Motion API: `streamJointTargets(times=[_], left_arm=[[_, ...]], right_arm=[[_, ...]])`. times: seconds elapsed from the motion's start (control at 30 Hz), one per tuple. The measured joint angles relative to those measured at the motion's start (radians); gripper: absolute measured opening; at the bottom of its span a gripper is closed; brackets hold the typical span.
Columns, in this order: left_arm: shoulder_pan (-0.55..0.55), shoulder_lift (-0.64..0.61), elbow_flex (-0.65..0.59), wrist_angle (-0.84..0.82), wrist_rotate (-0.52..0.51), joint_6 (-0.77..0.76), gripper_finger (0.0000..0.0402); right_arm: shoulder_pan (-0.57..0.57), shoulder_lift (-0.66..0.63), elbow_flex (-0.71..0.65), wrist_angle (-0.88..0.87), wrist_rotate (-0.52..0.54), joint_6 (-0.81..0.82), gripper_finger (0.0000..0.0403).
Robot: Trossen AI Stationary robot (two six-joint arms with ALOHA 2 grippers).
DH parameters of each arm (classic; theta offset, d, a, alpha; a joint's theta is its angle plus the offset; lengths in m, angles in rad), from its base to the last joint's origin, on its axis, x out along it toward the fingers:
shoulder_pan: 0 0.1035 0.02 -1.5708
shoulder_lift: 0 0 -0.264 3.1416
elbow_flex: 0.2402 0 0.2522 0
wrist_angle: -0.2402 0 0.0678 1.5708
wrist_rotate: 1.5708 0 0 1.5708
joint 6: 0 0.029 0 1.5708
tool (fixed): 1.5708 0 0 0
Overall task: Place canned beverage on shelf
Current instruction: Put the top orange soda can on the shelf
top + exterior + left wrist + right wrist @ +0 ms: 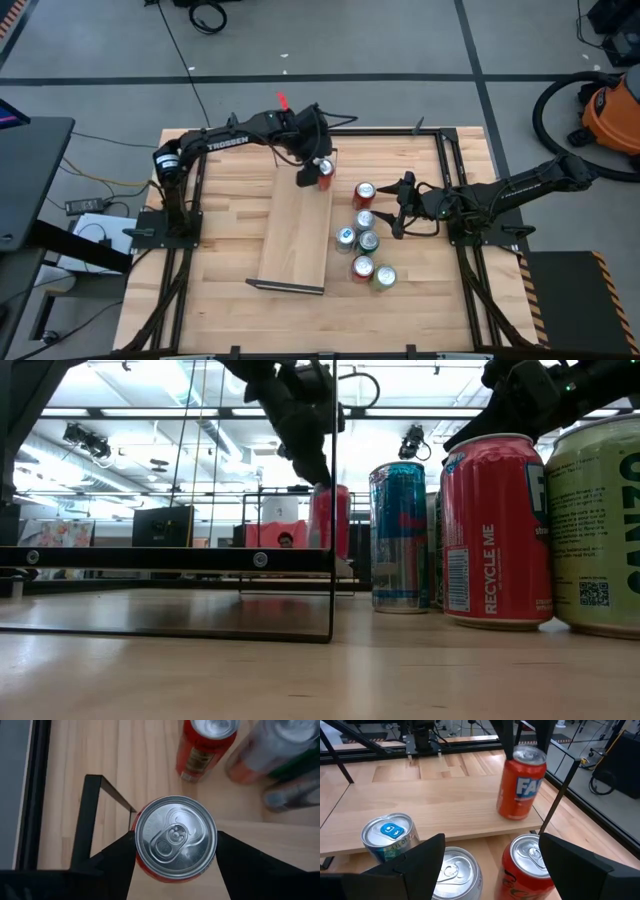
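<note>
- High view: the left gripper (pixel 314 170) reaches over the far end of the shelf (pixel 290 235), at about 12 o'clock from the plank's middle, pinching an orange can (pixel 325 175).
- Left wrist view: its fingers (pixel 120 857) press the can's (pixel 176 837) sides, partly spread to its width.
- Right wrist view: the can (pixel 520 785) tilts slightly at the shelf's (pixel 420 815) corner; whether its base rests on the plank cannot be told.
- The right gripper (pixel 398 212) hangs with fingers spread at 3 o'clock of the shelf, over the cluster of cans (pixel 364 245), holding nothing.
</note>
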Motion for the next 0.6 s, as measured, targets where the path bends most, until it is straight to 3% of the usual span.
streamJointTargets(times=[0.6], left_arm=[[0.014, 0.015, 0.003, -0.014, 0.011, 0.101, 0.0251]], right_arm=[[0.0, 0.0, 0.0, 0.006, -0.018, -0.002, 0.0332]])
